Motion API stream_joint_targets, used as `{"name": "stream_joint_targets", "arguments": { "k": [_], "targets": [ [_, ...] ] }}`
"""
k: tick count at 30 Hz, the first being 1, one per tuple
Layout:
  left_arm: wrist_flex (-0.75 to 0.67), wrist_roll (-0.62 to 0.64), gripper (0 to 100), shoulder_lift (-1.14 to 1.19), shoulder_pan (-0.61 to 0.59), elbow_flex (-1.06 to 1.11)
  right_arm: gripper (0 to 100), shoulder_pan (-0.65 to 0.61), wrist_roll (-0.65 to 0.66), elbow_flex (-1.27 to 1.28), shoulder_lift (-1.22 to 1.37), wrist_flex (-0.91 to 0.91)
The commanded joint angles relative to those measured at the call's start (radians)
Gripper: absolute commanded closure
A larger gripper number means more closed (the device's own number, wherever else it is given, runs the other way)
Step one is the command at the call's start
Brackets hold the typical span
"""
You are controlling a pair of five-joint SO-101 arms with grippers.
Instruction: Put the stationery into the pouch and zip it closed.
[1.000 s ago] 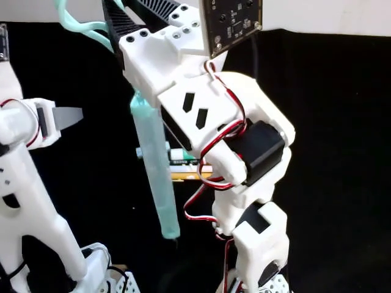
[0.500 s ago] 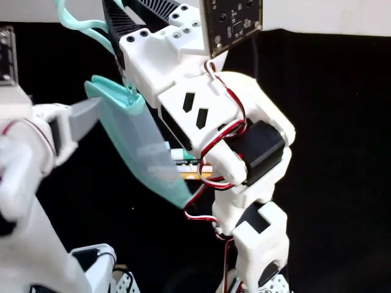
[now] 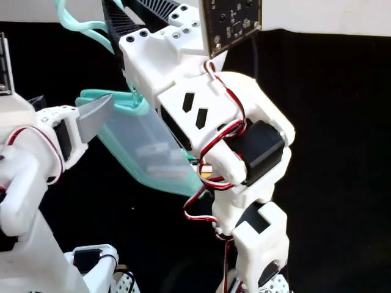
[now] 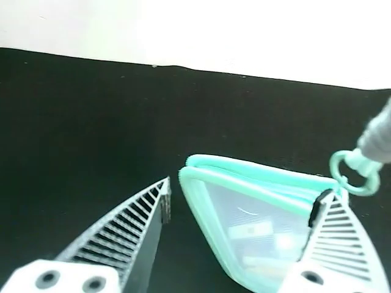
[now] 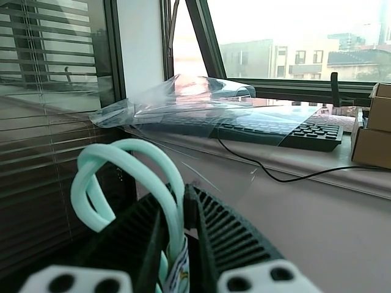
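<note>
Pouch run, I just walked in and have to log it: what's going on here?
The right gripper is shut on the pouch's mint loop, so the translucent pouch hangs in the air over the black table. The left gripper is at the pouch's rim, with one end of the pouch between its open fingers, not clamped. I cannot tell whether the zip is closed or whether any stationery is inside.

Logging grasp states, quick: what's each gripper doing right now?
Left gripper: open, at the pouch.
Right gripper: closed on the pouch's mint loop.
</note>
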Motion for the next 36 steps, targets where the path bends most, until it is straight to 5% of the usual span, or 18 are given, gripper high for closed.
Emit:
{"name": "stream_joint_targets", "arguments": {
  "k": [1, 18, 26, 36],
  "targets": [
    [0.011, 0.012, 63, -0.012, 0.039, 0.015, 99.2, -0.013, -0.008, -0.019, -0.005, -0.007],
    [-0.103, 0.060, 63, -0.010, 0.038, 0.455, 99.2, -0.010, -0.003, -0.019, -0.005, 0.024],
    [-0.121, 0.072, 63, -0.012, -0.128, 0.326, 99.2, -0.010, -0.003, -0.019, -0.005, 0.030],
    [-0.123, 0.367, 63, -0.002, -0.122, 0.280, 99.2, -0.010, -0.003, -0.019, -0.005, 0.030]
  ]
}}
